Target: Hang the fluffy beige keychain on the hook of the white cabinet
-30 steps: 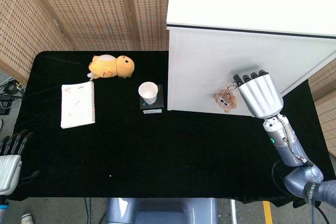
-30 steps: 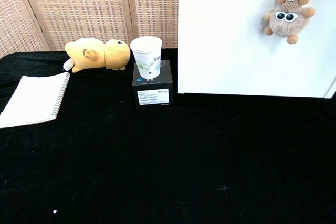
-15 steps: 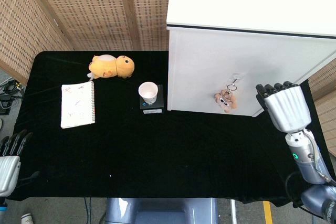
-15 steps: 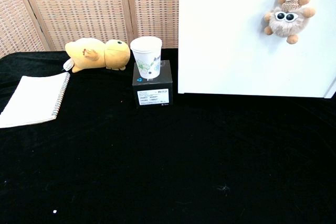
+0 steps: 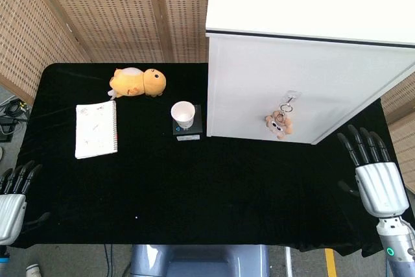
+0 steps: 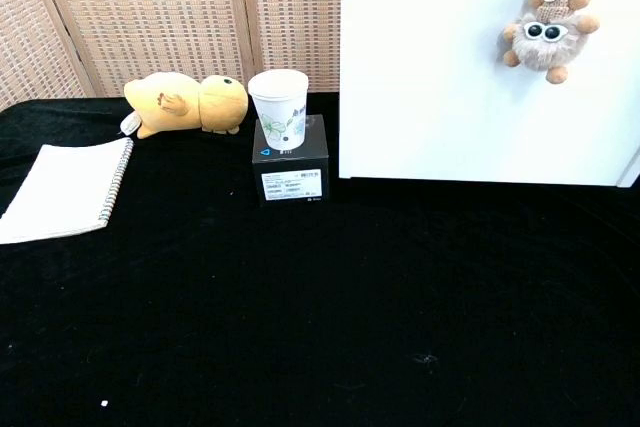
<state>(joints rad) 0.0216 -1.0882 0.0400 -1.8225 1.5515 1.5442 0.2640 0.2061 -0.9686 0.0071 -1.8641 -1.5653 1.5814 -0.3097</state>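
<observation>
From the head view, the fluffy beige keychain (image 5: 278,124) hangs by its ring from the hook (image 5: 289,98) on the front of the white cabinet (image 5: 305,50), free of either hand. The right robot hand (image 5: 373,174) is low at the right edge of the black desk (image 5: 214,192), well apart from the keychain, fingers straight and spread, holding nothing. The left robot hand (image 5: 13,196) sits at the lower left corner off the desk edge, fingers also extended and empty. On the desk to the left of the cabinet, a white paper cup (image 5: 183,114) stands on a small black box (image 5: 187,130), a yellow plush toy (image 5: 137,82) lies near the back edge, and a spiral notebook (image 5: 96,129) lies flat further left

In the chest view neither hand shows. The keychain (image 6: 548,34) hangs against the cabinet (image 6: 440,67) front at upper right, eyes facing out. The cup (image 6: 279,108) stands upright on the box (image 6: 290,159), just beside the cabinet's left edge, with the plush toy (image 6: 185,103) beside it and the notebook (image 6: 64,189) at far left
</observation>
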